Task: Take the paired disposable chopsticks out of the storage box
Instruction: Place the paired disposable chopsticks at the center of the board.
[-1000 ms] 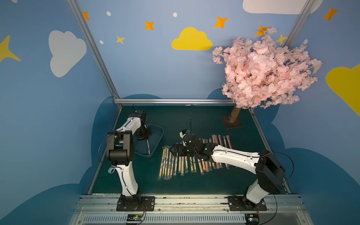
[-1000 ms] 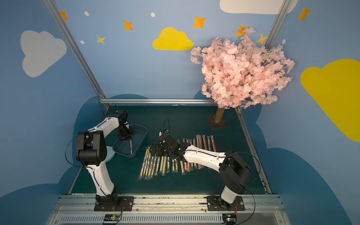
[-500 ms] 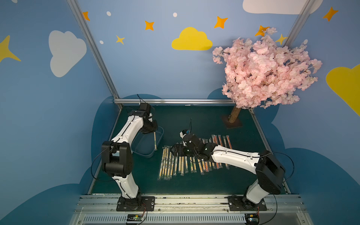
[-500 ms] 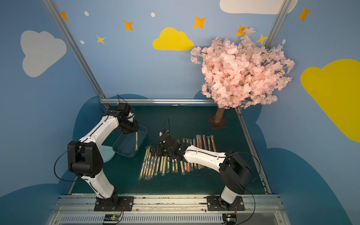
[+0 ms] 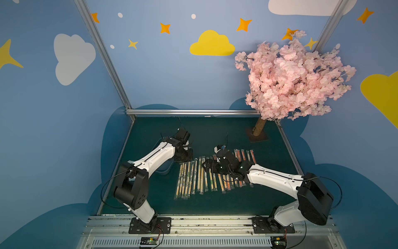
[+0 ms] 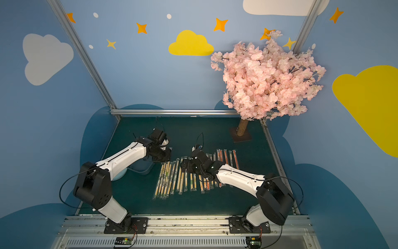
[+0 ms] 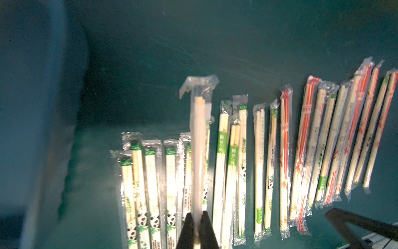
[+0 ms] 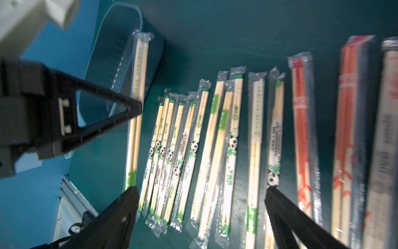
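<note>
Left gripper [image 7: 197, 216] is clamped on one sleeved pair [image 7: 199, 133] near its middle, holding it parallel to the row and just beside the storage box [image 8: 137, 21]. The left arm mostly hides the box in both top views. The other paired disposable chopsticks [image 5: 193, 176] lie on the green mat [image 5: 204, 129] side by side, some overlapping. Right gripper [image 8: 199, 191] is spread wide over mid-row, holding nothing. Bare mat runs behind the row to the back rail and in front of it; pink tree [image 5: 290, 75] stands in the far right corner. Sleeves are clear, with green bands and pandas or red-orange print; lettering too blurred to read.
</note>
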You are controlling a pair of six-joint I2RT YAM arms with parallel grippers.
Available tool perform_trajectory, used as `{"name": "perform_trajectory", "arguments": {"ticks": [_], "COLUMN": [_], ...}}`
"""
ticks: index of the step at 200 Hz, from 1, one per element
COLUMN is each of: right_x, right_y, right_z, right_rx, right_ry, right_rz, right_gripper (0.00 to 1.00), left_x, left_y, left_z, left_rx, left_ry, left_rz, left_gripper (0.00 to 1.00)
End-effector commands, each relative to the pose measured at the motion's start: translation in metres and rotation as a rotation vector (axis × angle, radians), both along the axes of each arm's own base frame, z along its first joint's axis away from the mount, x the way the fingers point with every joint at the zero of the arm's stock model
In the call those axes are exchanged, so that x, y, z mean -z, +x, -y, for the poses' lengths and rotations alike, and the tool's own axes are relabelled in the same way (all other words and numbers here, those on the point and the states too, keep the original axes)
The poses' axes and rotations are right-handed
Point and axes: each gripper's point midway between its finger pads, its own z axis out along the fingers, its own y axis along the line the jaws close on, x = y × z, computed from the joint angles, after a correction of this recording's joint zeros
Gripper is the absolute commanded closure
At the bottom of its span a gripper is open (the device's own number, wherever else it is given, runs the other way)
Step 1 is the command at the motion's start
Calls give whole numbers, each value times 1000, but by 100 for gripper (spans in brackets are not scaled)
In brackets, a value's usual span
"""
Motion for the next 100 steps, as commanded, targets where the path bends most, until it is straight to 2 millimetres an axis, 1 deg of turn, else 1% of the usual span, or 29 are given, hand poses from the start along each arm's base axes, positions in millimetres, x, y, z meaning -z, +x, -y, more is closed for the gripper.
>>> {"name": "perform_trajectory", "arguments": {"ticks": [1, 23, 49, 68, 100], "right_x": [-8, -8, -7, -8, -8], "right_y": [9, 11, 14, 15, 15], "right_z": [24, 43, 59, 66, 75], "right_rx": [63, 93, 123, 136, 150], "right_ry": [-5, -16, -24, -23, -25], "right_rz": [56, 71, 67, 65, 61], "right_gripper": [5, 5, 5, 4, 4], "left_x": [6, 19, 34, 48, 64], "left_y": [1, -5, -9, -12, -18], "left_z": [13, 24, 32, 34, 37], "left_rx": [-24, 3, 25, 33, 44], "left_ry": [-21, 5, 38, 55, 86], "left_rz": [20, 4, 0, -19, -44], "left_gripper": [97, 97, 96, 96, 96]}}
